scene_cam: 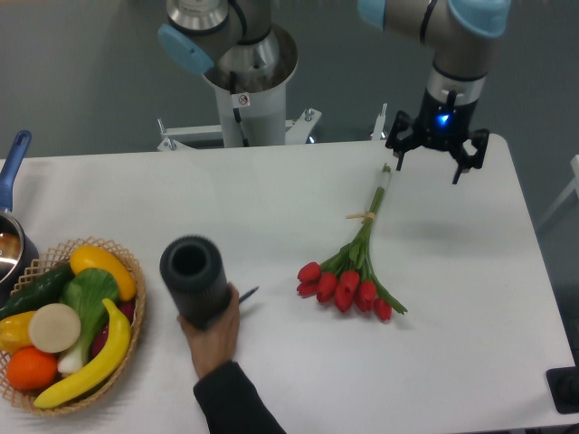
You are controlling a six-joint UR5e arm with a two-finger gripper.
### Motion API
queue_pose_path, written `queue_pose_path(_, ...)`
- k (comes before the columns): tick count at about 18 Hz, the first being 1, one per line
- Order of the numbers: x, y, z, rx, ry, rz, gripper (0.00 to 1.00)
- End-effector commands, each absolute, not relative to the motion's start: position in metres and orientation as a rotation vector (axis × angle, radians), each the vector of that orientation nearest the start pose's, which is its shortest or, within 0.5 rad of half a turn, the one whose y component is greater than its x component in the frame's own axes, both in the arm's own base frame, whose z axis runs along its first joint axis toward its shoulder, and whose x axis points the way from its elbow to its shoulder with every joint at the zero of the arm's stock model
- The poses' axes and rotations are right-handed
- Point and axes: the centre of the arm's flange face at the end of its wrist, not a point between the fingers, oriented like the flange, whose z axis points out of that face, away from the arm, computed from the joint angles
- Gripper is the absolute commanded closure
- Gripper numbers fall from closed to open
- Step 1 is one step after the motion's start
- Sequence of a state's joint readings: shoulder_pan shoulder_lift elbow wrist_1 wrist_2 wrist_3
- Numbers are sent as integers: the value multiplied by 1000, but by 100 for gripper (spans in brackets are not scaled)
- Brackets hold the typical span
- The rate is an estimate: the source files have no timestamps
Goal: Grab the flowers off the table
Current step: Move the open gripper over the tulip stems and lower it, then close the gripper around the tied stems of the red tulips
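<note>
flowers (352, 270) lie flat on counter (470, 271), unheld. gripper (437, 152) hangs at far right above stem tips, fingers (397, 150) spread. fingertip detail indistinct.

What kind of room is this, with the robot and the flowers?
Probably a robot lab or test room. A robot arm with a gripper hangs over a plain white table set with props: red tulips, a basket of pretend-looking fruit, and a dark cylinder a person's hand holds.
</note>
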State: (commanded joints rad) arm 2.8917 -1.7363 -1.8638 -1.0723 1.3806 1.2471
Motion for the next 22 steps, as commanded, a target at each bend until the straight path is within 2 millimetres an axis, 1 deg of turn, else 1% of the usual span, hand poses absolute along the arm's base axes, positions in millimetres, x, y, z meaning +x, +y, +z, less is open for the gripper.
queue_pose_path(1, -470, 284, 305, -2951, -90, -49, 0)
queue_pose_path(3, -469, 289, 296, -2955, -79, -77, 0)
queue_pose_path(4, -469, 293, 285, -2962, -68, -105, 0)
queue_pose_path(5, -469, 295, 279, -2965, -65, -121, 0)
queue_pose_path(6, -470, 296, 273, -2965, -63, -122, 0)
queue_pose_path(8, -466, 307, 264, -2968, -31, -124, 0)
queue_pose_path(12, -464, 310, 247, -2971, -16, -135, 0)
queue_pose_path(14, -459, 324, 234, -2980, 22, -142, 0)
queue_pose_path(15, -458, 326, 231, -2978, 31, -125, 0)
queue_pose_path(18, -452, 324, 219, -2968, 36, -73, 0)
queue_pose_path(20, -449, 324, 220, -2964, 35, -54, 0)
queue_pose_path(22, -445, 324, 214, -2967, 25, -68, 0)
